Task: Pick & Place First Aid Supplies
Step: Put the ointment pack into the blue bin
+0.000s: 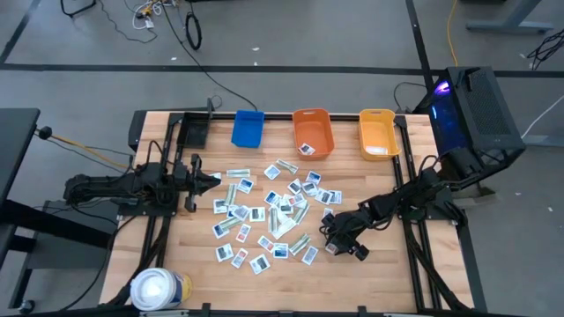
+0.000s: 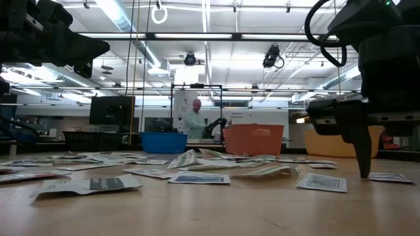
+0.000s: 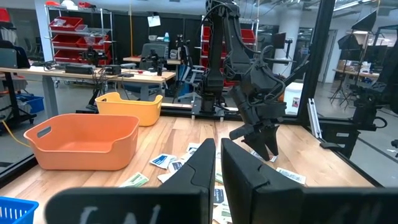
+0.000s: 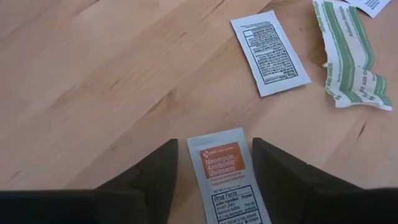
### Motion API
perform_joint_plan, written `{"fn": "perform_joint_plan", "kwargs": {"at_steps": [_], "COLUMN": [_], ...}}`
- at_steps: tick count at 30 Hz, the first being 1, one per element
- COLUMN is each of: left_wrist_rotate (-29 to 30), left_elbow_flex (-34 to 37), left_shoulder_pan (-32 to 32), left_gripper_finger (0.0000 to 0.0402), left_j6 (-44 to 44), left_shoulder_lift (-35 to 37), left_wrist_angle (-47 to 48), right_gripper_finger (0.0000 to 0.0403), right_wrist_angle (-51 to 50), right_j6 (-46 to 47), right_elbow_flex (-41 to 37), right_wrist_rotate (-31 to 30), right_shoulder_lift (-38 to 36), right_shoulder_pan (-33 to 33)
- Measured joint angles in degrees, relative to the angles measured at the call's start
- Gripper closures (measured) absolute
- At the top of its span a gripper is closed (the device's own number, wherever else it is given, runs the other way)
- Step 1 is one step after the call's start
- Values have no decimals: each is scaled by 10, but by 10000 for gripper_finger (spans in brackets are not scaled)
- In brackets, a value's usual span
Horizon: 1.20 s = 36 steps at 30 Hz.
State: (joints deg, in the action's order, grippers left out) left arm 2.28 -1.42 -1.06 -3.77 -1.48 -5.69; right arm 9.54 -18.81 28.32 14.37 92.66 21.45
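A thin, flat white ointment packet with an orange label (image 4: 225,176) lies on the wooden table (image 4: 93,81), right near side, between the right gripper's (image 4: 214,180) spread fingers. Light, floppy, probably slippery; pinch its long edges. Left gripper (image 3: 217,180) waits pressed together, far left.

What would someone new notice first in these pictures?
A messy scatter of first aid packets covers the middle of the wooden table, with blue, orange and yellow bins lined along its far edge. The right end effector is low over the table, its fingers straddling an ointment packet.
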Motion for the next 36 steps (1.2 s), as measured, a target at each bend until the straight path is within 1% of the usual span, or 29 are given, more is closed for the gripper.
{"fn": "perform_joint_plan", "kwargs": {"at_steps": [12, 22, 28, 36], "left_wrist_rotate": [0, 0, 0, 0], "left_elbow_flex": [0, 0, 0, 0], "left_shoulder_pan": [0, 0, 0, 0], "left_gripper_finger": [369, 369, 369, 369], "left_j6": [0, 0, 0, 0], "left_shoulder_lift": [0, 0, 0, 0], "left_wrist_angle": [0, 0, 0, 0], "right_gripper_finger": [248, 280, 288, 288], "right_wrist_angle": [-1, -1, 4, -14], "right_j6": [3, 3, 3, 10], "right_elbow_flex": [-2, -2, -2, 22], "right_wrist_rotate": [-2, -2, -2, -2], "right_shoulder_lift": [0, 1, 1, 1], "right_shoulder_pan": [0, 0, 0, 0]}}
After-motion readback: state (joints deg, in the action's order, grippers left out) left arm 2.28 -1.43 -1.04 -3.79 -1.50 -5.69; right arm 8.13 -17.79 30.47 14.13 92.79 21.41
